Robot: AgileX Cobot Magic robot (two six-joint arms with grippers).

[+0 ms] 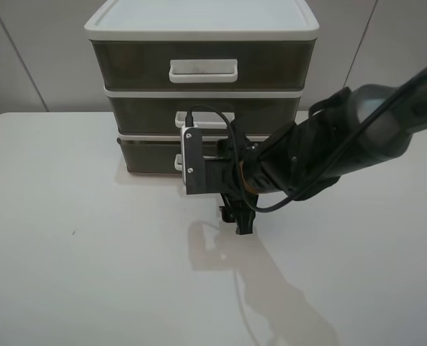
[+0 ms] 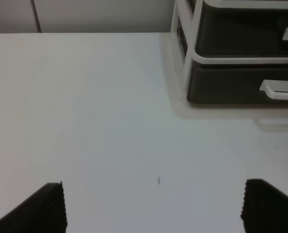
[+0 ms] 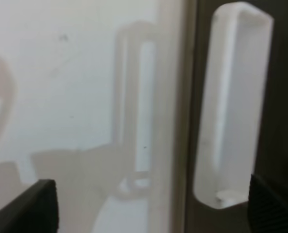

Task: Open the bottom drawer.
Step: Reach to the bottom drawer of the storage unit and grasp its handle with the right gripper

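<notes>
Exterior high: white table (image 1: 69, 288) under bottom drawer (image 1: 148, 157), grey wall (image 1: 26, 50) bkgd.

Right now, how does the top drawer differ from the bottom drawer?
The top drawer shows its whole handle; the bottom drawer has its handle mostly hidden behind the right arm in the high view. The top drawer's front looks taller than the bottom drawer's. Nothing is near the top drawer; the right gripper hovers close before the bottom drawer, fingers open. Both have dark fronts with white loop handles and look shut.
</notes>
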